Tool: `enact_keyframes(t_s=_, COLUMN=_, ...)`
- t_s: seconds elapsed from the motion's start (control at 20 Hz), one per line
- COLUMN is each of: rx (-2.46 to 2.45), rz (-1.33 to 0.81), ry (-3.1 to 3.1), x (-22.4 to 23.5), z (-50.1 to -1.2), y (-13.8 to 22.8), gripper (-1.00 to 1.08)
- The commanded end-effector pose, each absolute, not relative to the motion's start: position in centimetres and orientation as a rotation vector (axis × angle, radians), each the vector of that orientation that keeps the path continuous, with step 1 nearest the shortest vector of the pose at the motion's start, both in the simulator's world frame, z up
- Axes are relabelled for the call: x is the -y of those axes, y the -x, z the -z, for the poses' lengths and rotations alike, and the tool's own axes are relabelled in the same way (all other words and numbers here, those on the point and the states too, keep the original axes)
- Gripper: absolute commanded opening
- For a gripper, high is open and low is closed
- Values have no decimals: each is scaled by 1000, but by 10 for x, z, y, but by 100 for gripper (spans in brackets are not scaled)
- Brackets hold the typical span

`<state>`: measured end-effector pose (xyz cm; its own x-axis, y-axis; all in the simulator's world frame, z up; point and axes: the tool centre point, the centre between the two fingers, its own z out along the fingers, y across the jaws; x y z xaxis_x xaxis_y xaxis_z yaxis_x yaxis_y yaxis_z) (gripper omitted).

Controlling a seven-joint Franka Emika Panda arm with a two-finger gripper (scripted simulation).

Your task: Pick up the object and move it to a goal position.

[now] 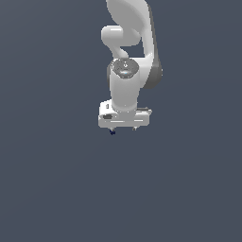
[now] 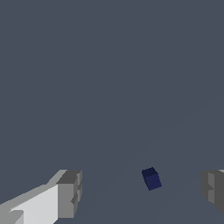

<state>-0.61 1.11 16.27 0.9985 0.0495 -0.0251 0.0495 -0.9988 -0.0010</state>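
The object [image 2: 151, 178] is a tiny dark navy-blue block lying on the grey floor. In the wrist view it sits in the gap between my two fingers, one finger [image 2: 70, 194] on one side and the other [image 2: 213, 191] on the far side, touching neither. My gripper [image 2: 142, 192] is open and empty. In the exterior view the gripper [image 1: 123, 128] points down, low over the floor. The object [image 1: 112, 132] shows there as a small dark speck just under the fingertip on the exterior view's left.
The white arm [image 1: 127, 61] rises behind the gripper toward the top of the exterior view. The plain grey floor [image 1: 56, 189] fills the rest of both views. No goal marker shows.
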Motion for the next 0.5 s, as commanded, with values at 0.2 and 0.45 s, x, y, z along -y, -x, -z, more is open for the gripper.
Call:
enact_keyframes(t_s=0.2, rx=54, rz=-29, ry=3133, x=-10, z=-168, y=4, gripper=100)
enact_keyframes(t_s=0.45, rx=7, rz=-10, ry=3119, x=-7, z=-177, y=-1, gripper=100)
